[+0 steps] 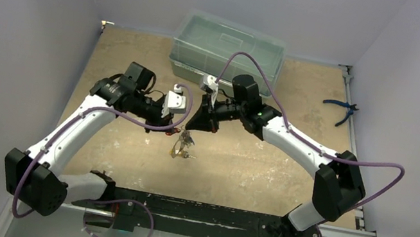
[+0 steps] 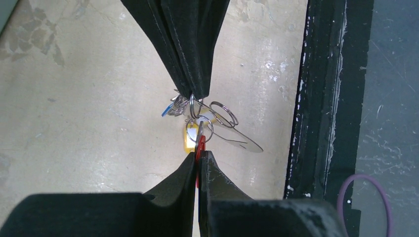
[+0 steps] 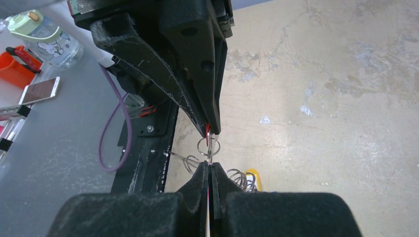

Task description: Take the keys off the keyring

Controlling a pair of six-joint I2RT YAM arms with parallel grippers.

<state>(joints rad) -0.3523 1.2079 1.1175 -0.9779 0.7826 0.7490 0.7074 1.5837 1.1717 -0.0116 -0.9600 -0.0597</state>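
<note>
red key mostly hidden, yellow key partly

A see-through box sits at the far edge of the desk. Blue pliers lie near the right edge.

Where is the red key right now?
Left wrist view, centre: the red key is pinched in the left end effector, directly below the keyring that the right end effector grips.
</note>
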